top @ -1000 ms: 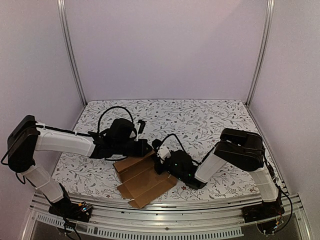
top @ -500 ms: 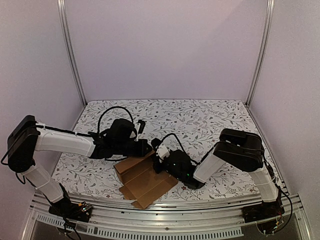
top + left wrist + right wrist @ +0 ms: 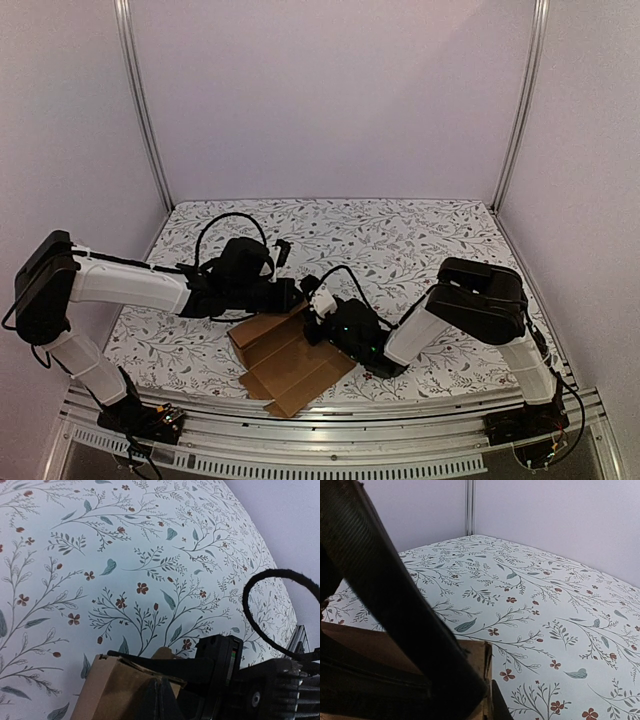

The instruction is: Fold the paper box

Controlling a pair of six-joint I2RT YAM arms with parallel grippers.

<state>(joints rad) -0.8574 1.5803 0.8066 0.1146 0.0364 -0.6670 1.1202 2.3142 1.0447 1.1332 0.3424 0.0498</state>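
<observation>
Shows on the right gripper (image 3: 316, 312), in the left wrist view, a small green-and-red mark (image 3: 232, 656), too small to read.

On the left: reaches out low and almost level, elbow bent, wrist turned toward the middle. Holds the left gripper (image 3: 296, 297) fully closed, fingers (image 3: 160, 700) against the raised far flap of the box (image 3: 290, 365); cannot tell if pinched.

On the right: leans down and inward from a high elbow, forearm sloping toward the table (image 3: 420, 240). Pinches the edge of the same flap, cardboard between the fingers (image 3: 395, 595).

Lies on the table, partly folded, just under and nearer than both grippers, with these almost touching above its far right corner.
</observation>
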